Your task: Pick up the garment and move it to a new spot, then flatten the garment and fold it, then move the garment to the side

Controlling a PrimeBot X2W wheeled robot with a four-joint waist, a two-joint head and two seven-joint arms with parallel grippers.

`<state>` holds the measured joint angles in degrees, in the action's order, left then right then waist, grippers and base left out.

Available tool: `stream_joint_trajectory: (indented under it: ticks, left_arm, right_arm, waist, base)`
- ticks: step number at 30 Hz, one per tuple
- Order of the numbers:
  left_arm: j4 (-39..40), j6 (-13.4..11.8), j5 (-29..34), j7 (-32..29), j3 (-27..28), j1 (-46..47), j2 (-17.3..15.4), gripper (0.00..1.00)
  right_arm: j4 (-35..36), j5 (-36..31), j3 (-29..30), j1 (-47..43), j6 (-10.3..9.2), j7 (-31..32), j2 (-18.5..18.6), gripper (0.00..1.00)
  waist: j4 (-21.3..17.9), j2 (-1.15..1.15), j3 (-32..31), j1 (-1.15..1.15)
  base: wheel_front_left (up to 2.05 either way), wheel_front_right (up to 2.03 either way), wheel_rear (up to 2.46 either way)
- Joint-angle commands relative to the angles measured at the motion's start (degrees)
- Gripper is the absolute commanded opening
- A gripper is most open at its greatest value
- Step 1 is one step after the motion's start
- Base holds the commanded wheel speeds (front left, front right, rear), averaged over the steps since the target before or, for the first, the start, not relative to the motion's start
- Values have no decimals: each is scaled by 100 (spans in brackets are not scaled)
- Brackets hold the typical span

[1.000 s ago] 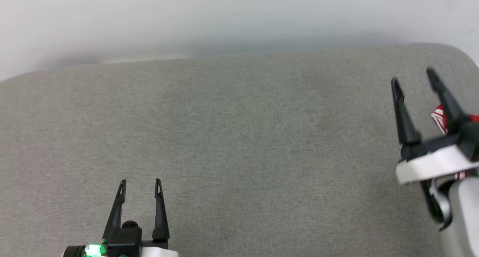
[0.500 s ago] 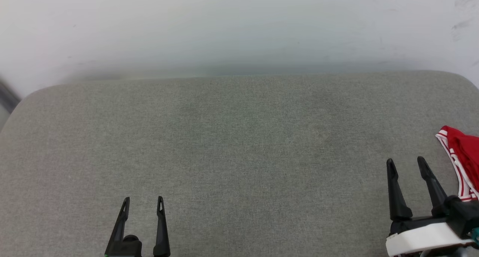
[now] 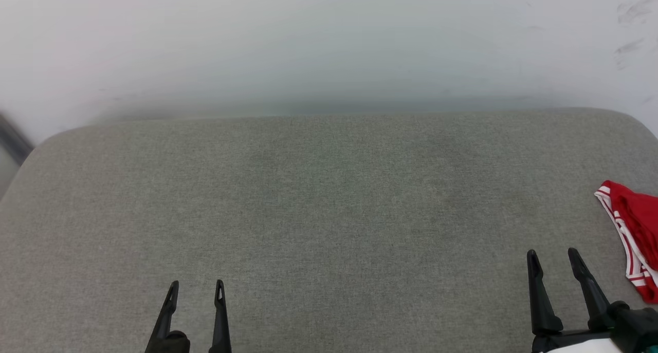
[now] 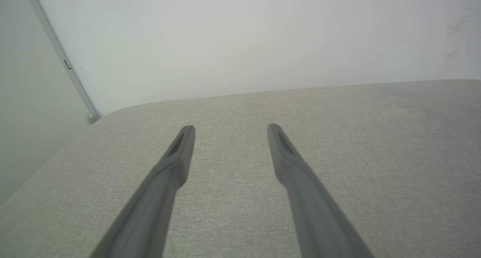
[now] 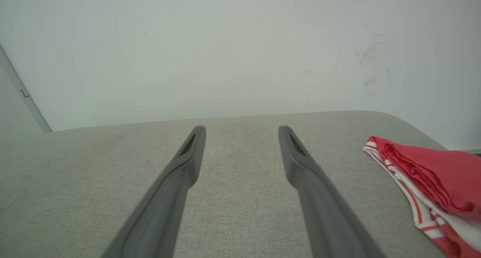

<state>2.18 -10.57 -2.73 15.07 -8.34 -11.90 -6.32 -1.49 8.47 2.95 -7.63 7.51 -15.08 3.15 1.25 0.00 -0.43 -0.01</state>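
Since the garment (image 3: 635, 229) is lying folded beside my right gripper (image 3: 552, 258), I'm judging all 3 steps done; it and my left gripper (image 3: 196, 290) are gaping empty.

Readable text: none in any view.
Print on the garment (image 3: 640, 219): none legible; the part in view is bunched red cloth with red-striped white trim.
Marks on the wall (image 5: 240, 55): faint dark scuff marks (image 5: 370, 55) at the upper right, which form no letters, numbers or signs.
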Motion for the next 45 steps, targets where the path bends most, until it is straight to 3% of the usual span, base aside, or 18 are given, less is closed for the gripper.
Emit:
stream_joint_trajectory:
  ticks: [1,7,8,13,28,45]
  left_arm:
    - [-13,50,-28,12,55,-82,45,100]
    - [-87,179,-45,12,159,-63,81,100]
    - [-81,176,-19,-1,159,-31,86,0]
    - [-222,188,-107,-26,125,-73,108,0]
    - [-487,502,-2000,-342,269,307,44,0]
    - [-795,823,-3738,-667,424,685,16,0]
  right_arm:
    - [31,24,2,-102,-5,-8,-35,100]
    - [10,72,-12,-98,-5,-9,-40,100]
    - [-3,36,-10,-61,0,0,-12,0]
    - [-170,120,-29,-68,0,16,-12,0]
    - [-377,1870,-61,231,0,357,76,0]
    - [-573,3477,-59,516,-1,701,128,0]
  waist:
    - [-3,0,-13,1]
    - [16,0,-28,1]
    - [17,0,-28,1]
    - [16,0,-27,1]
    - [-1,0,-17,1]
    - [-20,0,-5,1]
  base:
    - [0,0,0]
    - [0,0,0]
    - [0,0,0]
    - [0,0,0]
    - [0,0,0]
    - [0,0,0]
